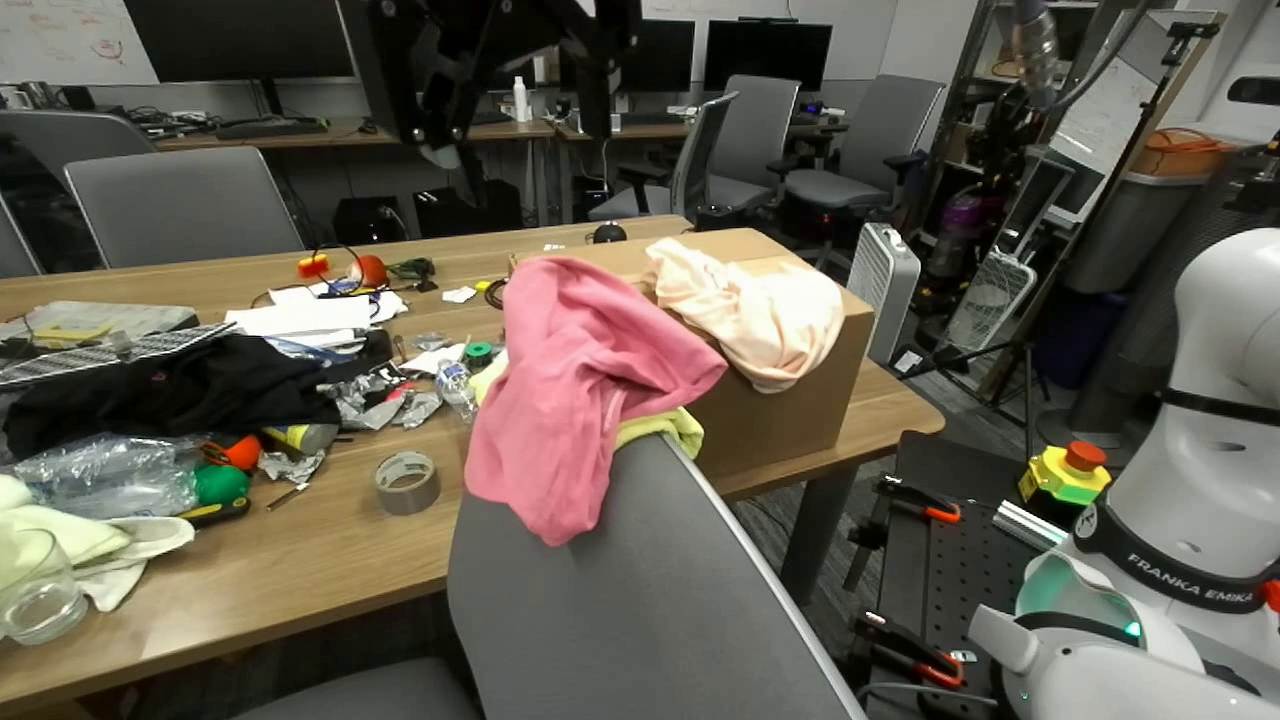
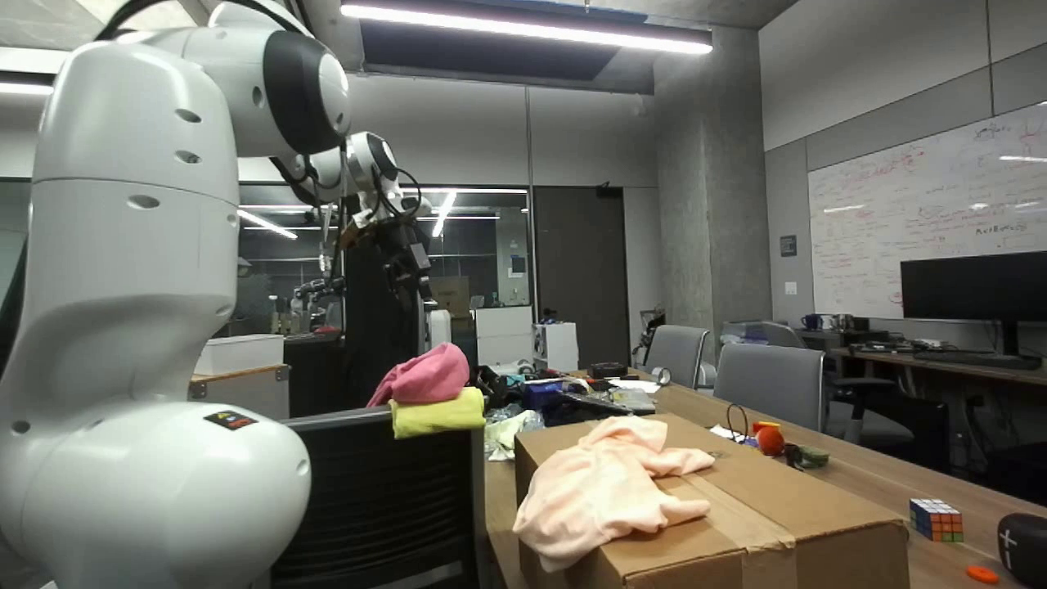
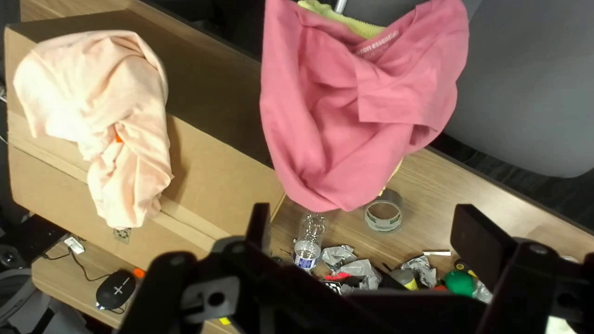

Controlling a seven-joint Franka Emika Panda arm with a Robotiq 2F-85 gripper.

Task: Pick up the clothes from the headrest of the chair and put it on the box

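here's the pincer (image 3: 361, 214), gaping wide, gripping nothing, low in the wrist view, and the pink garment (image 3: 336, 116) lies straight up-frame, upper centre!

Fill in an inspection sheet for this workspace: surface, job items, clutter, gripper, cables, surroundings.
Surface: wooden table, much of it covered by loose items.
Job items: peach garment lies on the cardboard box, hanging over its edge; pink garment and yellow-green garment draped over the headrest of the grey chair.
Clutter: black cloth, papers, tape roll, clear plastic bottle, pale green cloth.
Gripper: open, above the table, holding nothing.
Cables: black cable arching over the white arm.
Surroundings: smaller grey chairs, monitors, whiteboard.
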